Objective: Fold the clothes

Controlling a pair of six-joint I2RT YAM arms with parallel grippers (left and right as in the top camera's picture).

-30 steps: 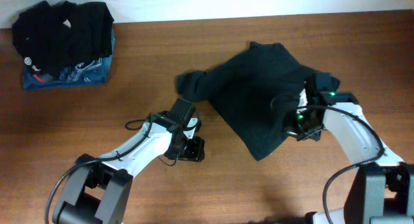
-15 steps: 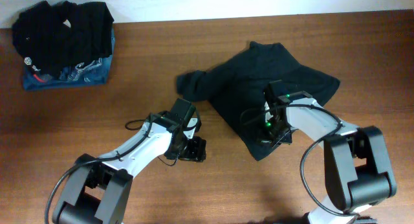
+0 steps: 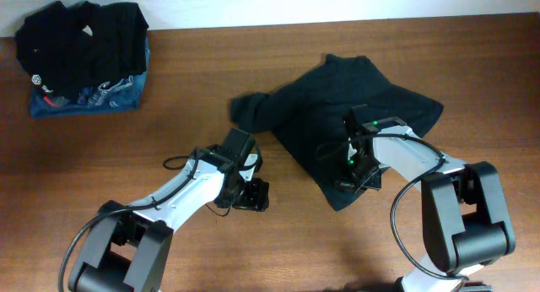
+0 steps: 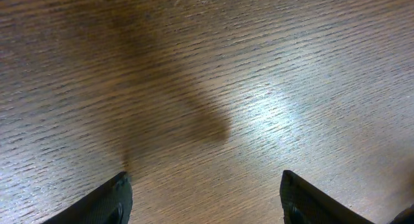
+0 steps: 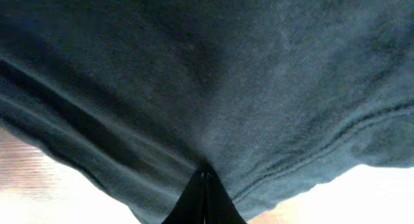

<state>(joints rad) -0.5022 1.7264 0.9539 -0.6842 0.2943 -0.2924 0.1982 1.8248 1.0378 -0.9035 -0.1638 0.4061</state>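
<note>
Right, wide wooden table under me, and over its right half lies the black garment, rumpled, one sleeve trailing off to the left, its lower corner pointing at the near edge. It reads as light, limp cloth with no stiffness. I expect it to sag and drag wherever I lift it, and a single pinch would only pull up a peak. The best holds, I judge, are hems and corners, two points at once, so an edge travels flat.

Far left corner, a stack of other clothes, well apart from all this.

My right pincer sits on the garment's lower part, closed tight. In the wrist view the creases run straight into its fingertips, but no fold is pinched there.

My left pincer hangs over bare wood near the garment's left side, jaws wide, nothing between them.
</note>
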